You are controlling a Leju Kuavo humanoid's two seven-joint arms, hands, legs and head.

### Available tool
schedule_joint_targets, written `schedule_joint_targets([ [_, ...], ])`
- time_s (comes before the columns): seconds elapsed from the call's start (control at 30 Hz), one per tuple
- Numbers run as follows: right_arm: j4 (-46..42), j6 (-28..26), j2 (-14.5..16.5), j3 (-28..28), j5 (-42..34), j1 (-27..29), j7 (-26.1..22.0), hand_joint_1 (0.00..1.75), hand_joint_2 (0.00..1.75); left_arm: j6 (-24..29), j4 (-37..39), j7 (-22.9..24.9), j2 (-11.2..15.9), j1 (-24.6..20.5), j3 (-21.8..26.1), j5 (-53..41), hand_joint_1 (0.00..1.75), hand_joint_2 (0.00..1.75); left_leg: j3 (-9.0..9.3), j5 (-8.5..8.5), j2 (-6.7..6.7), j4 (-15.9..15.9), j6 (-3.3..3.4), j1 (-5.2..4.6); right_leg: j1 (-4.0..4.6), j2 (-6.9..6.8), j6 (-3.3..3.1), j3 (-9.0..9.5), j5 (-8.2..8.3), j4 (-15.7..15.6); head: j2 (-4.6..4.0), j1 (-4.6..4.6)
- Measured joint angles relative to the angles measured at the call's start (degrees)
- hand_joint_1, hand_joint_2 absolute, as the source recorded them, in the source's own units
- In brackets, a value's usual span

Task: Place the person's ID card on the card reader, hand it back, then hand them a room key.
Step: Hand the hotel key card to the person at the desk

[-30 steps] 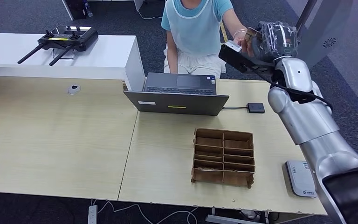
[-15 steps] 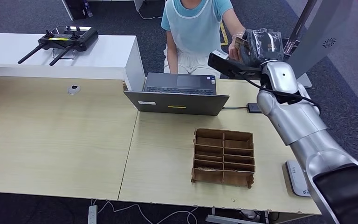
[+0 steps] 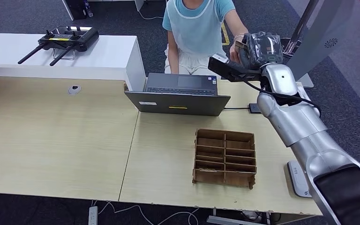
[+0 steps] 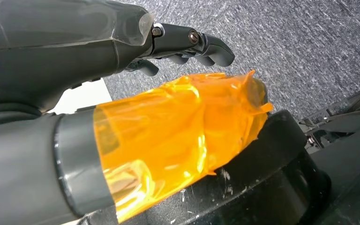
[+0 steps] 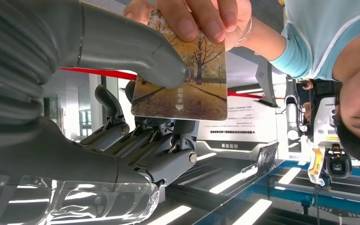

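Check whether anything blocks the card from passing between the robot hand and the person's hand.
Nothing visible does. The right robot hand pinches the card with its thumb on the face, and the person's hand already grips the card's far edge, so both touch it directly.

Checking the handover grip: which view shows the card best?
The right wrist view: the card is in plain sight near the top middle, pinched by the right hand and a person's hand. The head view has it hidden behind the hand; the left wrist view faces the floor.

Counter (image 3: 56,140): pale wood-grain laminate, matt. Divided organiser (image 3: 225,158): brown cardboard or thin wood, rough-cut edges. Right arm (image 3: 295,117): smooth silver metallic shell, glossy. Card (image 5: 183,89): glossy printed plastic. Floor (image 3: 351,89): grey carpet, rough.
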Motion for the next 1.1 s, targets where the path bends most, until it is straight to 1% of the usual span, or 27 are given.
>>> schedule_joint_targets([
  [0.1, 0.1, 0.0, 0.0, 0.0, 0.0, 0.0, 0.0, 0.12, 1.75, 0.0, 0.0, 0.0, 0.0, 0.0, 0.0, 0.0, 0.0, 0.0, 0.0, 0.0, 0.0, 0.0, 0.0, 0.0, 0.0, 0.0, 0.0, 0.0, 0.0, 0.0, 0.01, 0.0],
  [0.13, 0.1, -0.1, 0.0, 0.0, 0.0, 0.0, 0.0, 0.0, 1.75, 0.0, 0.0, 0.0, 0.0, 0.0, 0.0, 0.0, 0.0, 0.0, 0.0, 0.0, 0.0, 0.0, 0.0, 0.0, 0.0, 0.0, 0.0, 0.0, 0.0, 0.0, 0.01, 0.0],
  [0.37, 0.1, -3.5, 0.1, -0.1, 0.0, 0.1, -0.2, 0.0, 1.75, 0.0, 0.0, 0.0, 0.0, 0.0, 0.0, 0.7, 0.0, 0.0, 0.0, 0.0, 0.0, 0.0, 0.0, 0.0, 0.0, 0.0, 0.0, -0.01, 0.0, 0.0, 0.0, 0.0],
  [0.53, -2.6, -11.1, 0.1, -2.5, 0.6, 2.0, 1.0, 0.0, 1.75, 0.0, 0.0, 0.7, 0.0, 0.0, 0.0, 1.1, 0.0, 0.0, 0.01, 0.0, 0.0, 0.0, 0.0, 0.0, 0.0, 0.0, 0.0, -0.02, 0.0, 0.0, 0.0, -0.01],
  [0.57, -4.1, -12.7, 0.1, -3.7, -0.9, 2.8, 0.2, 0.0, 1.75, 0.0, 0.0, 0.9, 0.0, 0.0, 0.0, 1.5, 0.0, 0.0, 0.01, 0.0, -0.01, 0.0, 0.0, 0.0, 0.0, 0.0, 0.0, -0.02, 0.0, 0.0, 0.01, 0.0],
  [0.63, -8.5, -15.3, 0.2, -7.0, -7.7, 5.2, -2.1, 0.0, 1.75, 0.1, 0.0, 1.1, 0.0, 0.1, 0.0, 2.5, 0.0, 0.0, 0.0, 0.0, -0.05, 0.0, 0.0, 0.0, 0.0, -0.04, 0.0, -0.02, -0.01, 0.0, 0.01, 0.0],
  [0.7, -13.5, -15.5, 0.1, -10.5, -14.6, 7.5, -3.2, 0.0, 1.75, 0.1, 0.0, 1.2, 0.0, 0.2, 0.0, 3.2, 0.0, 0.0, -0.03, -0.01, -0.09, 0.0, 0.0, 0.0, 0.0, -0.07, 0.0, -0.03, -0.01, 0.0, 0.0, 0.01],
  [0.73, -15.6, -15.0, 0.0, -11.8, -16.2, 8.3, -3.1, 0.0, 1.75, 0.2, 0.0, 1.2, 0.0, 0.2, 0.0, 3.4, 0.0, 0.0, -0.04, -0.01, -0.09, 0.0, 0.0, 0.0, -0.01, -0.07, 0.0, -0.03, -0.01, 0.0, 0.0, 0.01],
  [0.83, -19.8, -14.3, -0.2, -14.5, -16.7, 9.8, -3.4, 0.0, 1.75, 0.3, 0.0, 1.2, 0.0, 0.3, 0.0, 3.6, 0.0, 0.0, -0.04, -0.01, -0.07, 0.0, 0.0, 0.0, 0.0, -0.04, 0.0, -0.04, -0.01, 0.0, 0.01, 0.02],
  [0.97, -23.6, -15.6, -0.3, -17.1, -17.5, 11.6, -5.5, 0.0, 1.75, 0.4, 0.0, 1.2, -0.1, 0.2, 0.0, 3.9, 0.0, 0.0, -0.02, -0.01, -0.03, 0.0, 0.0, -0.01, -0.01, -0.03, 0.0, -0.04, 0.0, 0.0, 0.0, 0.01],
  [1.1, -28.6, -17.9, -0.1, -19.2, -23.6, 14.2, -8.8, 0.0, 1.75, 0.6, 0.0, 1.2, -0.3, 0.2, 0.0, 4.6, 0.0, 0.0, -0.02, 0.0, -0.1, 0.0, 0.0, 0.0, 0.0, -0.09, 0.0, -0.04, -0.01, 0.0, 0.0, 0.0],
])
